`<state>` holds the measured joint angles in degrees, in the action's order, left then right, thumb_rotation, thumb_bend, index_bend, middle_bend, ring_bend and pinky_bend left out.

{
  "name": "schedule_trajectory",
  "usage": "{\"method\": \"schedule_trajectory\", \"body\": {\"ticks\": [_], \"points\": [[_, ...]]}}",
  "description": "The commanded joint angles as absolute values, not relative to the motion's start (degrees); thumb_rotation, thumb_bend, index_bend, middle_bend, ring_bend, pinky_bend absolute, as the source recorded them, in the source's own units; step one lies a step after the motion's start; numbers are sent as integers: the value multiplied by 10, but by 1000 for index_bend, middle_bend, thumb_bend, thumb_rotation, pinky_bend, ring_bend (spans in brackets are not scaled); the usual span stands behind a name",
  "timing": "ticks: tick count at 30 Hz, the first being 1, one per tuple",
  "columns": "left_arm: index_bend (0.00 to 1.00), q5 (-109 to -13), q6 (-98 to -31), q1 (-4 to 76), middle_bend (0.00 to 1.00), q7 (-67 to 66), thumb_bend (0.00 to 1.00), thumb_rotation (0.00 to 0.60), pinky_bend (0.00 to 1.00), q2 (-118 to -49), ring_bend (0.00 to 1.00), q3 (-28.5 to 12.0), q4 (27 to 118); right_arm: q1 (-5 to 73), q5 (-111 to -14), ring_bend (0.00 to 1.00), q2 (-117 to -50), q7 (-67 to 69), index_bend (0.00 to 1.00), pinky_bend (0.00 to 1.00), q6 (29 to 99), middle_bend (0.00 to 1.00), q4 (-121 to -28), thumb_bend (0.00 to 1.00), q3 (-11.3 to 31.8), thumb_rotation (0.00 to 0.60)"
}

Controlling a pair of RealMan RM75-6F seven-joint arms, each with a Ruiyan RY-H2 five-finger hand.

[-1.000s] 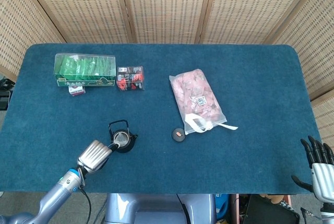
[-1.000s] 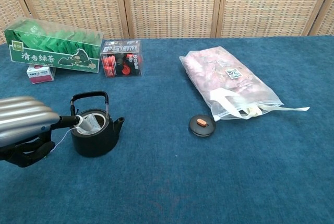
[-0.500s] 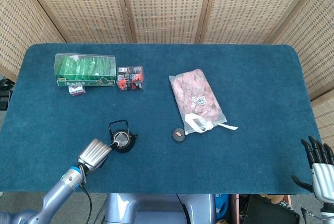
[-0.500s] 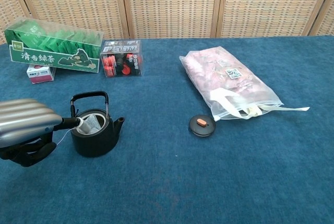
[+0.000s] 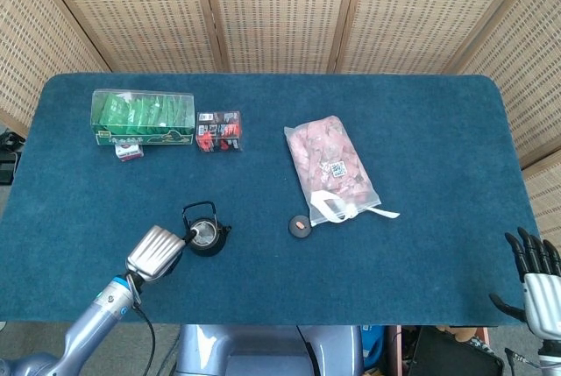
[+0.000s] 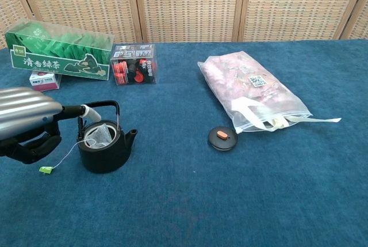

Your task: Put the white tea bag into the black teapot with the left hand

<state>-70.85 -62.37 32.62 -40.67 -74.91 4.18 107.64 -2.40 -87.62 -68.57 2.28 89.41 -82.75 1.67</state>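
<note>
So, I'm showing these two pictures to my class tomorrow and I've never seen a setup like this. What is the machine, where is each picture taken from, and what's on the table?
It is a two-armed robot with human-like hands, steered remotely by a person. One picture looks down from its head, the other looks forward from its chest.

On the blue table stand a small black teapot with a white tea bag resting in its open top; the bag's string hangs outside, ending in a green tag. The teapot's lid lies apart, beside a clear bag of pink contents. At the back are a green tea box and a small clear box of red and black items.

The left hand hovers beside the teapot, holding nothing. The right hand waits open off the table's edge.
</note>
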Motion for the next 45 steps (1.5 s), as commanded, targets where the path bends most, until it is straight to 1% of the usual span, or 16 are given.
{"method": "schedule_trajectory", "body": {"ticks": [1, 4, 7, 10, 12, 15, 16, 18, 19, 21, 24, 30, 45], "points": [[112, -742, -649, 309, 790, -379, 678, 600, 685, -732, 728, 49, 1085, -23, -877, 0, -686, 22, 29, 0, 894, 61, -828, 140, 17, 600], [102, -775, -681, 289, 718, -346, 677, 600, 672, -724, 668, 53, 1081, -21, -879, 0, -685, 21, 28, 0, 894, 61, -829, 140, 17, 600], [99, -811, -717, 267, 624, -309, 676, 600, 646, -723, 594, 57, 1064, -20, -881, 0, -685, 21, 29, 0, 893, 61, -830, 140, 17, 600], [99, -833, -747, 249, 531, -282, 678, 600, 594, -724, 514, 58, 1050, -18, -883, 0, -684, 20, 28, 0, 892, 61, -830, 140, 18, 600], [99, -850, -774, 233, 467, -259, 678, 600, 505, -724, 451, 58, 1035, -16, -885, 0, -684, 20, 28, 0, 892, 62, -831, 140, 18, 600], [99, -868, -806, 214, 341, -234, 672, 600, 327, -725, 313, 58, 1017, -15, -886, 0, -683, 19, 29, 0, 892, 61, -831, 140, 18, 600], [99, -872, -814, 209, 312, -227, 665, 600, 290, -725, 283, 58, 1012, -15, -887, 0, -683, 19, 29, 0, 892, 61, -831, 140, 18, 600], [98, -881, -839, 191, 222, -202, 626, 600, 170, -723, 190, 57, 997, -13, -890, 0, -683, 18, 29, 0, 893, 61, -832, 140, 18, 600], [98, -883, -849, 184, 191, -193, 605, 600, 128, -722, 157, 56, 991, -12, -892, 0, -683, 18, 29, 0, 893, 61, -832, 140, 18, 600], [94, -886, -869, 168, 97, -174, 533, 600, 27, -719, 59, 55, 980, -11, -895, 0, -682, 17, 29, 0, 894, 61, -832, 138, 18, 600], [86, -894, -906, 137, 10, -145, 479, 600, 0, -709, 1, 62, 967, -6, -907, 0, -682, 16, 29, 0, 895, 61, -833, 122, 16, 600], [81, -908, -935, 104, 0, -116, 475, 600, 0, -707, 0, 66, 945, -3, -918, 0, -680, 14, 29, 0, 899, 61, -835, 100, 14, 600], [80, -916, -955, 59, 0, -79, 475, 600, 0, -717, 0, 62, 912, 2, -922, 0, -682, 11, 29, 0, 897, 61, -837, 101, 12, 600]]}}
